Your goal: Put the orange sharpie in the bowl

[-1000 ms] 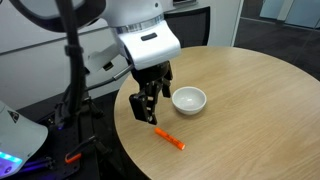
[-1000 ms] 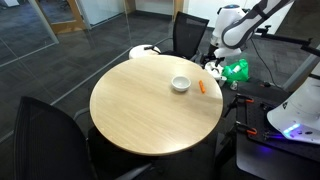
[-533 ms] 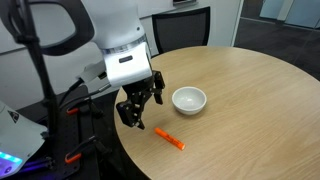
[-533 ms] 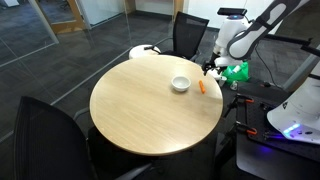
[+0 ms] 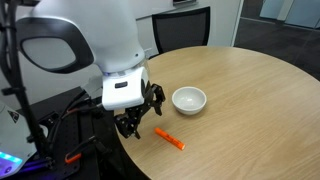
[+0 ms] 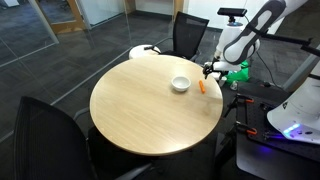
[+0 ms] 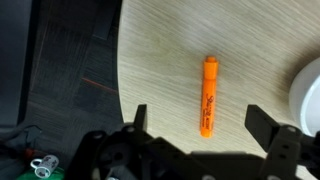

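The orange sharpie is being shown flat on the table mid-frame in the wrist view, long axis straight up-down, near the curved edge at left. The bowl is being cropped at right, apart from it. The gripper is being held wide apart, nothing clamped.

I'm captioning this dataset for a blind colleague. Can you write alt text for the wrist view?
An orange sharpie lies on a pale wooden table, lengthwise up the frame, framed by the dark fingers of the open gripper. A white bowl peeks in at right; dark floor shows past the table's curved edge at left.
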You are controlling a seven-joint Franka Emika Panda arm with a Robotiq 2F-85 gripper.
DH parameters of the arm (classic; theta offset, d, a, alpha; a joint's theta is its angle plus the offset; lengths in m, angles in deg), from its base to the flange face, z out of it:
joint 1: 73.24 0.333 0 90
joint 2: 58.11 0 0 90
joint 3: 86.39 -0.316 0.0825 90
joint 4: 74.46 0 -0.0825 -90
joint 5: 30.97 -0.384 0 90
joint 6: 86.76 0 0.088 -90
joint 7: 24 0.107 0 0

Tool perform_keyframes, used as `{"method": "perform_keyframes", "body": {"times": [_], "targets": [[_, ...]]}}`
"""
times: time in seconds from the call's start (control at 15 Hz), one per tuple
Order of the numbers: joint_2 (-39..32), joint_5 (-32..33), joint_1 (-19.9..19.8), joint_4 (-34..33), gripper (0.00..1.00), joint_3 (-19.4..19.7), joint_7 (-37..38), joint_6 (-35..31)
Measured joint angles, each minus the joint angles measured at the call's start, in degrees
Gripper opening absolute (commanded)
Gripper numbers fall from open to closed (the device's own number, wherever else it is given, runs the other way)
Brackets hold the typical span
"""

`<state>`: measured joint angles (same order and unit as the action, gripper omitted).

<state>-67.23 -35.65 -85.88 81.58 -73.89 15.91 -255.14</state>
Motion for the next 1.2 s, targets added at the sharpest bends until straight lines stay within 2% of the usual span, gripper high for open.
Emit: {"method": "perform_keyframes", "body": {"times": [0.47, 1.13, 1.2], "targets": [[-7.08, -5.63, 2.95, -3.65, 1.00, 0.21, -0.26, -2.06], [-15.87, -10.21, 3.23, -11.29, 1.00, 0.22, -0.29, -2.65], [-16.47, -10.39, 3.21, -11.74, 0.95, 0.22, -0.29, -2.65]]}}
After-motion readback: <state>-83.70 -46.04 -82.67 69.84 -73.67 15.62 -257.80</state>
